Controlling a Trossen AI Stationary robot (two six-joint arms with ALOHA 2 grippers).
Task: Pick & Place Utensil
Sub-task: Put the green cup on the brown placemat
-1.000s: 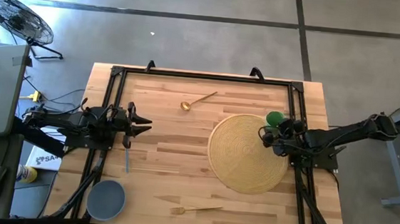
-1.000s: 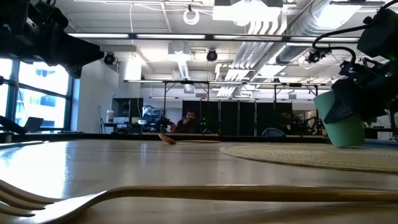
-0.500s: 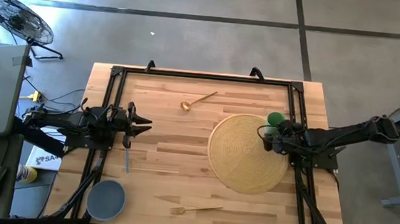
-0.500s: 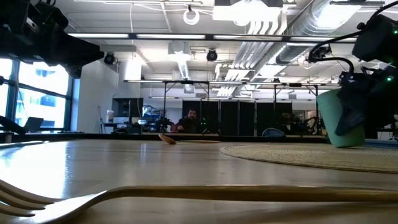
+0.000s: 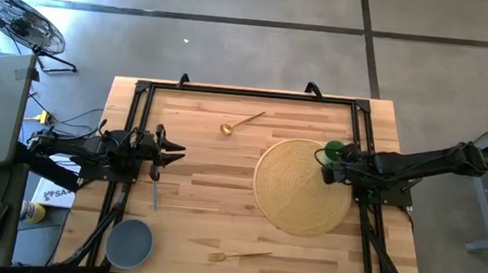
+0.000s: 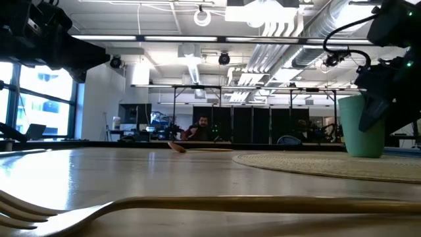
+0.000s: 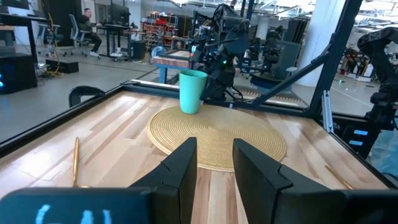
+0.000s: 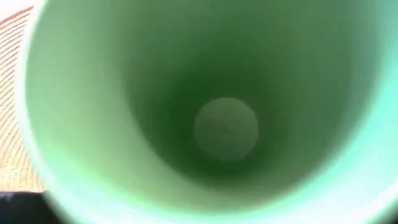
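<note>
A green cup (image 5: 334, 149) stands upright on the far right part of the round woven mat (image 5: 297, 189); it also shows in the low view (image 6: 363, 128) and the left wrist view (image 7: 191, 91). My right gripper (image 5: 331, 167) is at the cup's rim, and its wrist view looks straight down into the cup (image 8: 225, 130). A gold spoon (image 5: 241, 121) lies near the table's far edge. A gold fork (image 5: 239, 256) lies near the near edge. My left gripper (image 5: 174, 155) waits open above the table's left side. My right gripper is open at the green cup near its rim (image 6: 371, 108), coming at it from above and from the table's right. A dark finger (image 6: 378, 113) lies against the outside of the cup's wall; the other finger is hidden. The cup is upright with its base on the mat.
A blue bowl (image 5: 129, 243) sits at the table's near left corner, and a thin blue strip (image 5: 155, 195) lies on the wood by the left arm. A black frame (image 5: 247, 93) runs around the table. Bare wood lies between mat and left arm.
The green cup has gone from tilted to upright, and now its base rests on the mat's far right part. The right gripper has shifted slightly toward the table's near edge. The left arm has kept still.
</note>
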